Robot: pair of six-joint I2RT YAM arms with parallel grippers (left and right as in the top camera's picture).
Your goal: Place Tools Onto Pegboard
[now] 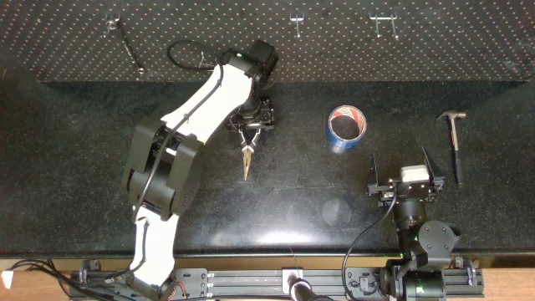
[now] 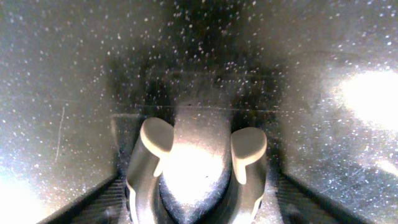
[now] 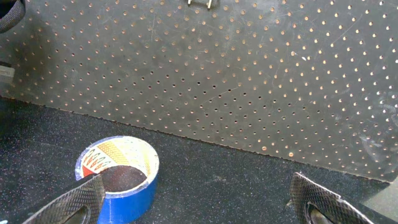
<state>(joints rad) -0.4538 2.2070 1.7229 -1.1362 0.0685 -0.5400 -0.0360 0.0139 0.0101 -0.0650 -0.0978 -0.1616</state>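
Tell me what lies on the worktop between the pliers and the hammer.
The blue tape roll, seen in the top view, lies between the pliers and the hammer.

Black worktop (image 1: 84,184): pliers (image 1: 247,157), tape (image 1: 346,128), hammer (image 1: 456,144)

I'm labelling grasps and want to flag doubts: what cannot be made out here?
1. Left gripper and its hold on the pointed metal pliers: in the top view it covers the handles; in the left wrist view its fingers are blurred.
2. Blue tape roll: in the right wrist view the bottom edge and the right gripper cut it off.
3. Hook holding the silver wrench on the pegboard: top view, too small.
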